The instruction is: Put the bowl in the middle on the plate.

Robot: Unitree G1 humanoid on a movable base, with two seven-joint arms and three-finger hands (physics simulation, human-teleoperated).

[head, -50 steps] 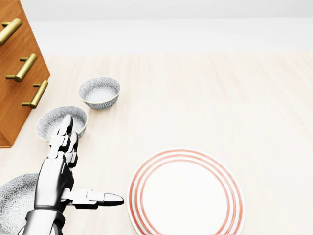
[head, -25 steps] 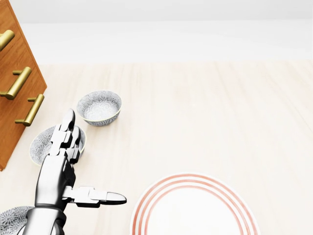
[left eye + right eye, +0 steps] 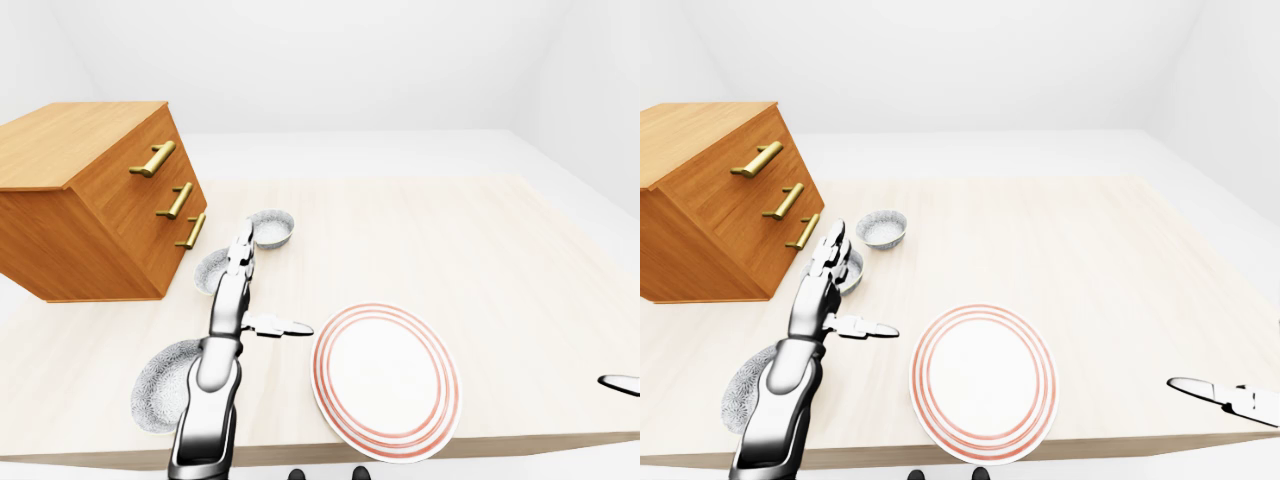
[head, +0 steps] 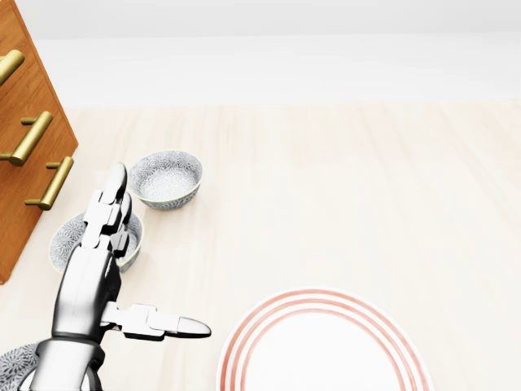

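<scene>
Pale wood table [image 3: 500, 240], white walls around. Orange-brown chest of drawers [image 3: 90, 200] stands at its left side in the left-eye view, with three brass handles [image 3: 152, 160].

Three grey-patterned bowls lie in a line beside the chest. Far bowl [image 4: 166, 179] is highest in the head view, and the near bowl [image 3: 160, 385] is by the table's bottom edge, partly under the arm. Middle bowl [image 4: 72, 238] sits upright on the table between them, close to the chest's lower corner.

Plate [image 3: 385, 380], white with red rings, lies flat to the right of the bowls, apart from all three, nothing on it.

Left robot hand [image 4: 85, 285]: fingers straight and spread from the thumb, which points toward the plate. Holds nothing. Fingertips overlap the middle bowl's right rim; contact unclear.

Right robot hand [image 3: 1230, 395]: only a sliver at the right edge, pose unreadable.
</scene>
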